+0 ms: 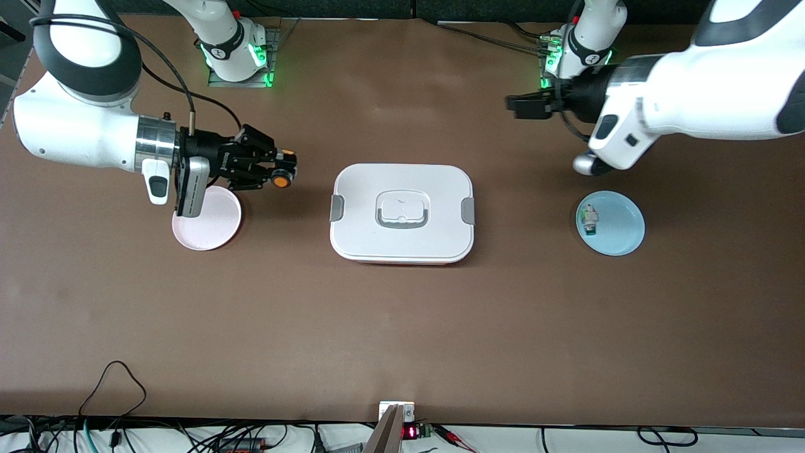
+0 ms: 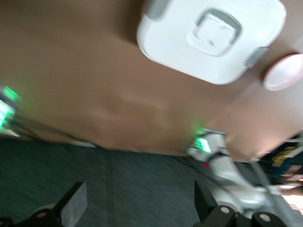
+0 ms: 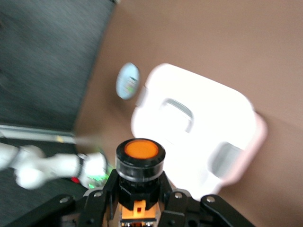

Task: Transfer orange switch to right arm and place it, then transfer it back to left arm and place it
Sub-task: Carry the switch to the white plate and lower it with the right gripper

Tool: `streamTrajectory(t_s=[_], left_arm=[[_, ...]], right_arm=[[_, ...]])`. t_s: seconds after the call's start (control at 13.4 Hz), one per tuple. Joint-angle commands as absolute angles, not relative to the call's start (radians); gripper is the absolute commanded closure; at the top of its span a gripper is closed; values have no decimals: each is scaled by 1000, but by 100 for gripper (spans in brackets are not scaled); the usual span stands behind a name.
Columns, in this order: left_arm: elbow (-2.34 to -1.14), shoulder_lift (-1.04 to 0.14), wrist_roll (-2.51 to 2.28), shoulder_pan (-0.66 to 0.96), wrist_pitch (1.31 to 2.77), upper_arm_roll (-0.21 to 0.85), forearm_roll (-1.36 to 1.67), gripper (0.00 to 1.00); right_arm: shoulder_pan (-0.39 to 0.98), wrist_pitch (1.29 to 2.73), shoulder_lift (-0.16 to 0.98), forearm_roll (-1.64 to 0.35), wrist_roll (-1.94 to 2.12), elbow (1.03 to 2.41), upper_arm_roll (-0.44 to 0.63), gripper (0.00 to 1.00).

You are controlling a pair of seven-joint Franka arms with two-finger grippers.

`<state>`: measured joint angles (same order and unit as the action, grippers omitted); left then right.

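From the front view, my right gripper (image 1: 284, 168) is in the air over the bench between the pink plate (image 1: 217, 228) and the box (image 1: 402, 212), and its fingers are closed on the orange switch (image 1: 282, 179), so the switch is off the bench and held beside the box, toward the right arm's end. The box lies shut in the middle of the bench. My left gripper (image 1: 517, 106) hangs over the bench near the left arm's base, with nothing in it, and the blue plate (image 1: 619, 228) with a small white-and-green component (image 1: 589, 219) is nearer to the front camera than it. In the left wrist view, my two fingers (image 2: 73, 204) stand wide apart and empty, and I see the box (image 2: 180, 42) and the pink plate (image 2: 284, 73). In the right wrist view, the orange switch (image 3: 140, 165) sits upright between my fingers (image 3: 175, 201), its round orange face pointing back toward the wrist camera
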<state>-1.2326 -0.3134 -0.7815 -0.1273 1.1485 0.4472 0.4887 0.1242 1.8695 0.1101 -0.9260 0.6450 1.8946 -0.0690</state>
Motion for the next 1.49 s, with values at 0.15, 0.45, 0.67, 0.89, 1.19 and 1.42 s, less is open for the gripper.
streamTrajectory(t_s=[0.15,0.45,0.67,0.89,1.19,1.42], left_arm=[[-1250,-258,-364,-198,1083,448,235,0],[-1247,-258,-83,-204,1092,450,22,0],[-1246,-259,-100,-206,1100,451,-122,0],[-1249,-258,-66,-218,1192,452,-158,0],[-1281,-242,-3,-270,1183,456,-143,0],[-1420,-169,-8,-324,1377,460,-117,0]], right_arm=[[106,1864,130,-588,693,1879,-78,81],[104,1876,155,-219,854,1879,-78,81],[65,1974,183,12,1073,1893,-80,81],[12,1997,212,34,1176,1914,-80,80],[-34,2083,264,93,1258,1965,-84,77],[-48,2192,287,193,1270,2031,-87,77]])
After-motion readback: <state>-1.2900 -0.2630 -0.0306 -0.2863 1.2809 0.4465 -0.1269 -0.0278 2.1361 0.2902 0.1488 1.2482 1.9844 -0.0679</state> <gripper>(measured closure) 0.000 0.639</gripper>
